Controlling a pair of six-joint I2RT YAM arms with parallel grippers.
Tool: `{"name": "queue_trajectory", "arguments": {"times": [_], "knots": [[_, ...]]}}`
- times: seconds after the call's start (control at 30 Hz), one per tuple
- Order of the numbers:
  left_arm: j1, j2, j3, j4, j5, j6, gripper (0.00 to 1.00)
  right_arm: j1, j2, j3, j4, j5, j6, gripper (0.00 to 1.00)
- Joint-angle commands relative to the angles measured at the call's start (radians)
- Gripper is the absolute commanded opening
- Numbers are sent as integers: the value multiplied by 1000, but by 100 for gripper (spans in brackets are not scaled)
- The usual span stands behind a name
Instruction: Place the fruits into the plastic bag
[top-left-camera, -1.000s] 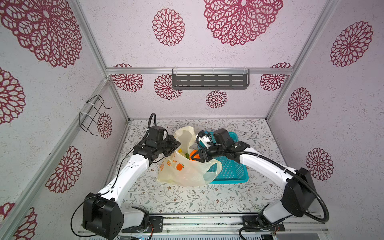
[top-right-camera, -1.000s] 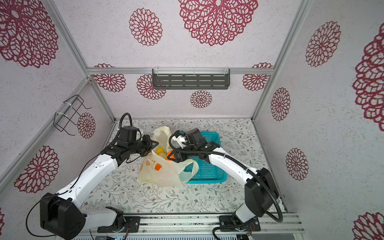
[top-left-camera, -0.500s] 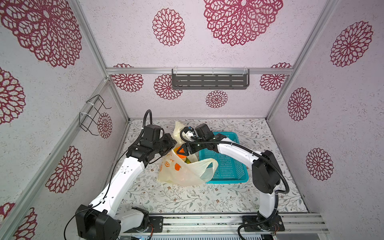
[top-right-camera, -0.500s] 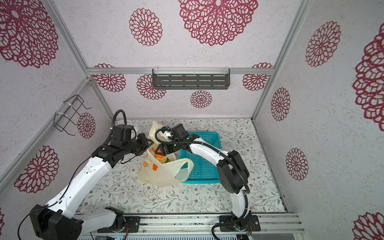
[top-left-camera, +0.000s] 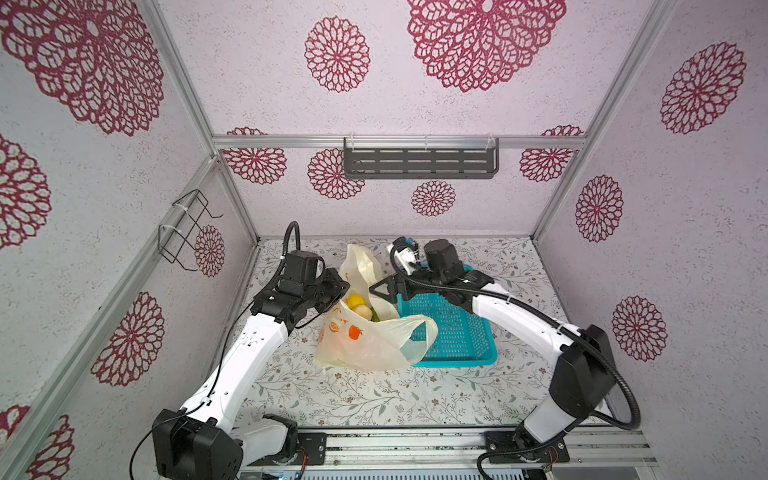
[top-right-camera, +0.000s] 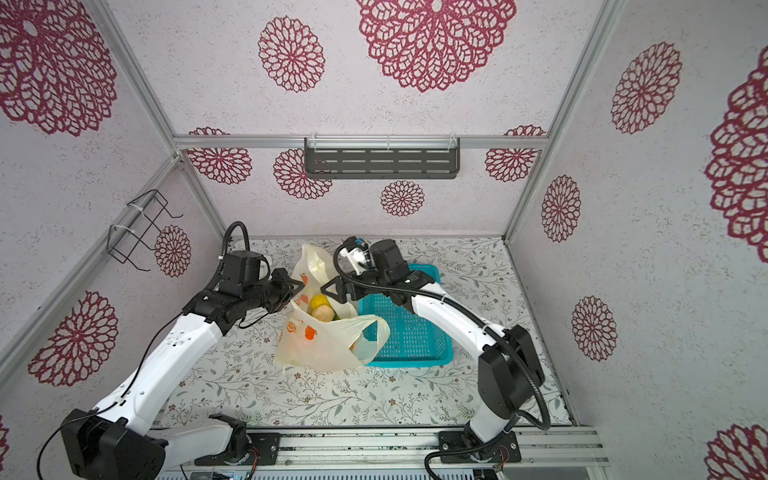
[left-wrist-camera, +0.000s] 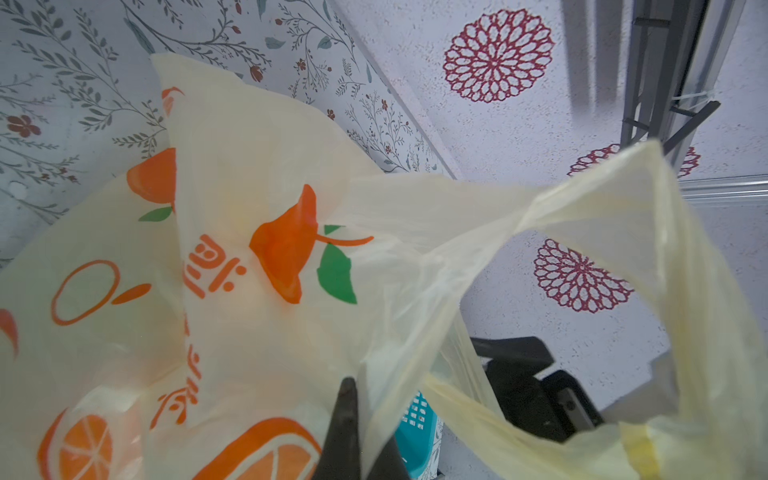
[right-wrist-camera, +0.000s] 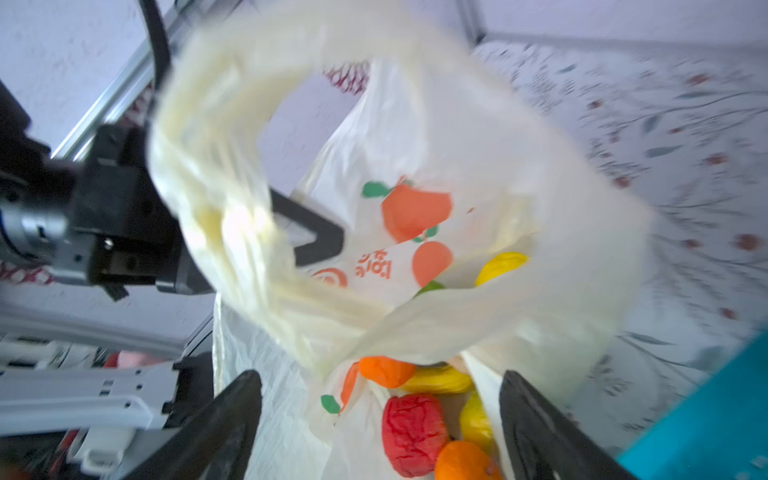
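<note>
Loading appears complete: the fruits (right-wrist-camera: 411, 428) lie inside the plastic bag (top-left-camera: 365, 345). Fingers of the left gripper (top-left-camera: 345, 286) pinch its rim; those of the right gripper (top-left-camera: 380, 289) stand wide and empty. Next move, as judged: withdraw without snagging the bag.

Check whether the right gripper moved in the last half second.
Yes: the right gripper backed away from the plastic bag mouth, toward the teal basket.

walls (top-left-camera: 415, 112): pale, big crimson flower prints
shelf (top-left-camera: 419, 163): grey, slotted, upper middle
wire rack (top-left-camera: 185, 232): black, middle left
table (top-left-camera: 374, 399): leafy print
</note>
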Motion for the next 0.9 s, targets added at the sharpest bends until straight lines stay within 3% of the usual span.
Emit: {"name": "queue_trajectory", "arguments": {"times": [0.0,0.17,0.27,0.3,0.33,0.37,0.53,0.7,0.87], "knots": [[9,-4,-21,8,-9,3,0,-80,-129,-100,78,189,81,90],[11,22,-31,36,0,15,0,-172,-289,-267,13,596,130,90],[12,45,-20,56,20,38,24,-220,-363,-348,-44,863,162,92],[11,45,-20,66,24,49,63,-236,-385,-375,-54,932,175,93],[13,38,-21,79,13,62,90,-256,-406,-401,-61,1011,187,96],[17,26,-24,89,-5,76,98,-275,-425,-431,-66,1079,192,98],[25,-137,-54,171,-140,208,98,-360,-469,-543,-28,1255,151,99],[31,-360,-153,203,-417,379,97,-375,-488,-750,255,1379,21,99],[46,-409,-293,85,-998,438,97,-377,-465,-967,597,1440,-88,99]]}}
